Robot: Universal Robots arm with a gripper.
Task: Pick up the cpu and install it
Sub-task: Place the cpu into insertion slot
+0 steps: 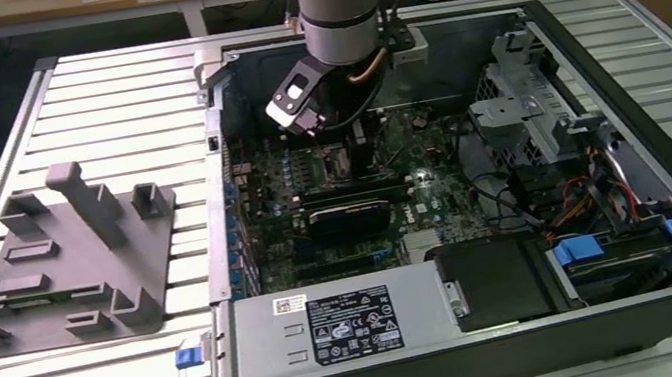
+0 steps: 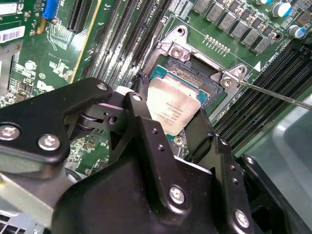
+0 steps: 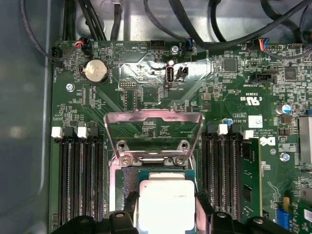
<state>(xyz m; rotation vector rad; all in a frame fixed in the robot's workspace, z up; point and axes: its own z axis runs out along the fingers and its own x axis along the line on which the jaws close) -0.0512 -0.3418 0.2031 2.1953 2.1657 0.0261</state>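
Cpu (image 2: 173, 109) flat (plate up), clamped in end effector (image 2: 170, 104).

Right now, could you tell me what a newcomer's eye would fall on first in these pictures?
The gripper, deep in the open case, grips the silvery cpu by two edges right over the socket, whose load plate stands open. On the exterior view's left, a grey tray with upright posts lies beside the case.

arm (image 1: 341, 5) inside open computer case (image 1: 498, 353) | gripper (image 1: 334, 131) over motherboard (image 1: 449, 196) | grey tray (image 1: 67, 282) on exterior view's left
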